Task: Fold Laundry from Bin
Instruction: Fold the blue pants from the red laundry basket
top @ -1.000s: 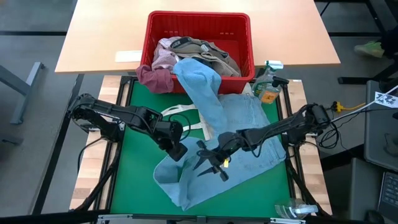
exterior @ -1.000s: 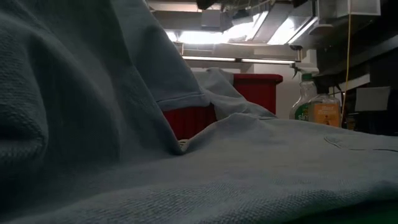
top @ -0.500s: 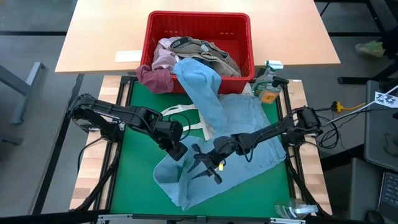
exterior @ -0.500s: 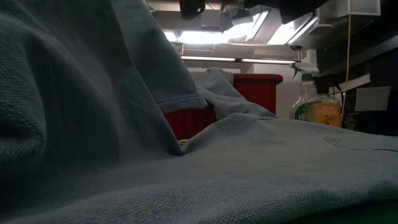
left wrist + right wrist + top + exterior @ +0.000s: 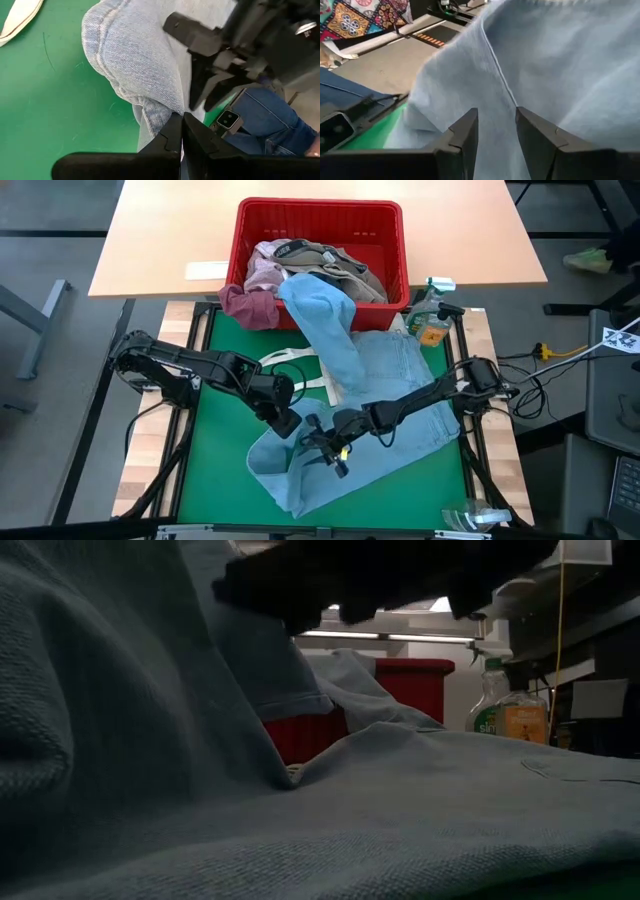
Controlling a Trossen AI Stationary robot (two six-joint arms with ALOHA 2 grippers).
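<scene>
Two tools now converge: my right tool [image 5: 322, 448], fingers apart, has travelled across the light blue garment [image 5: 385, 405] on the green worktop [image 5: 225, 470] toward my left tool [image 5: 287, 423], clamped on its bunched edge.

- The light blue garment [image 5: 385, 405] is seen as soft matt cloth with a fine woven grain and stitched seams.
- The bin [image 5: 320, 215] is made of smooth red plastic with a slight sheen.
- A matt green mat [image 5: 215, 450] is laid over the near part of the tabletop; pale smooth wood [image 5: 160, 235] is shown at the far edge.
- The left hand [image 5: 181, 131] and right hand [image 5: 495, 130] are formed of dark matt plastic.
- The spray bottle [image 5: 430, 315] is of clear glossy plastic.
- Rumpled maroon cloth [image 5: 250, 305] is seen at the bin's left corner.
</scene>
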